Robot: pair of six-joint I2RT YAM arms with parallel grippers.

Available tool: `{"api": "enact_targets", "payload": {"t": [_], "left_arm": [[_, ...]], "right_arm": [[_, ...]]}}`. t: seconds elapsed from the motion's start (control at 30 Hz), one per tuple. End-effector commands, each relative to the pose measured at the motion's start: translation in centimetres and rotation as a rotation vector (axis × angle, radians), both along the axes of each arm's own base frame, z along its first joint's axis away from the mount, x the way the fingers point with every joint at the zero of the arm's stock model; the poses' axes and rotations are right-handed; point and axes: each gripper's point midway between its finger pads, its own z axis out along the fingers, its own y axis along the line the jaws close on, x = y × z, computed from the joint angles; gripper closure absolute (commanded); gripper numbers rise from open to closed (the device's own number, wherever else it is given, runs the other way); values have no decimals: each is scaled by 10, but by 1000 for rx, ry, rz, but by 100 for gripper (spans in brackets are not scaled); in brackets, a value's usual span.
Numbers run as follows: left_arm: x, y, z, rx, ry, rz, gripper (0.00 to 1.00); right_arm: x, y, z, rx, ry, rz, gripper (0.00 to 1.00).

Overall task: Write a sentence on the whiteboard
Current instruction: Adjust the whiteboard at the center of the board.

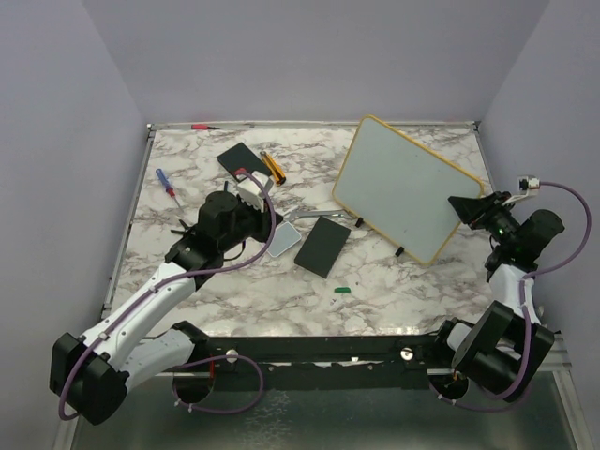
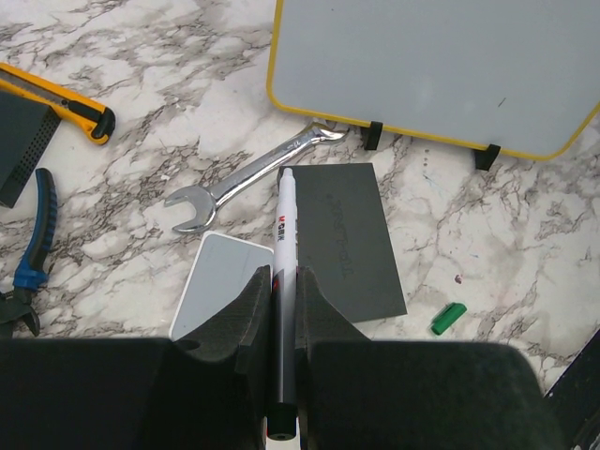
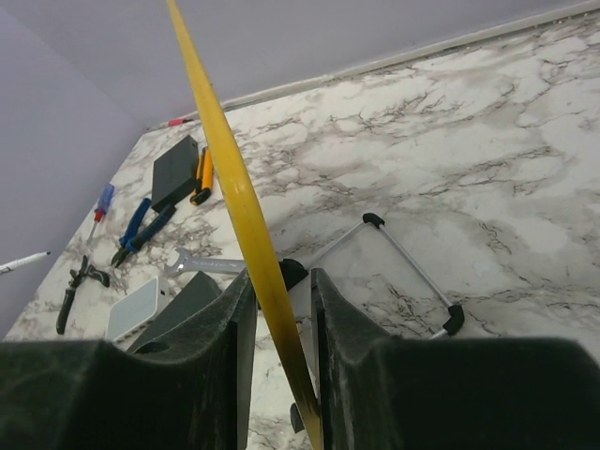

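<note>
Left gripper (image 2: 283, 281) was clenched on a white marker pen (image 2: 286, 225), red-and-black barrel print too small to read; yellow-rimmed white rectangular whiteboard (image 1: 403, 183) stood tilted on marble table (image 1: 394, 291), right gripper (image 3: 281, 277) astride its rim, grip not determinable; silver open-ended wrench (image 2: 253, 173), dark grey rectangular slab (image 2: 352, 234) and small green cap (image 2: 449, 318) lay near the whiteboard's lower edge.

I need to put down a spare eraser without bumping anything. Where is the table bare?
Bare table: the front strip between the green cap and the right arm; the far strip between the utility knife and the whiteboard. Crowded: mid-left, with wrench, pale pad, black slab, pliers and the left gripper with its marker.
</note>
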Motion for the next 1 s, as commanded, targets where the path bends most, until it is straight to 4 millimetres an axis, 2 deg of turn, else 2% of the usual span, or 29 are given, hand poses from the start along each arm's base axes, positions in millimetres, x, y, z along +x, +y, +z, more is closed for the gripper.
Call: {"api": "enact_targets", "payload": {"t": [0.0, 0.2, 0.3, 0.37, 0.43, 0.5, 0.77, 0.97], "left_arm": [[-6, -8, -10, 16, 12, -62, 100], [-9, -14, -18, 25, 33, -109, 100], [-11, -17, -20, 29, 38, -120, 100], [-11, -17, -20, 30, 36, -123, 100], [-13, -19, -20, 29, 34, -131, 100], [-14, -20, -20, 27, 33, -138, 100], [-20, -27, -22, 28, 34, -176, 100], [-25, -29, -20, 33, 16, -192, 100]], "right_arm": [[-7, 13, -5, 7, -10, 84, 74], [-10, 18, -5, 1, -27, 125, 75], [-11, 21, -4, -6, -32, 139, 79], [-12, 22, -6, -5, -31, 149, 84], [-12, 25, -6, -5, -29, 167, 94], [-13, 27, -7, -3, -28, 180, 98], [-15, 39, -7, -18, -35, 237, 99], [-14, 60, -13, -28, -15, 337, 99]]}}
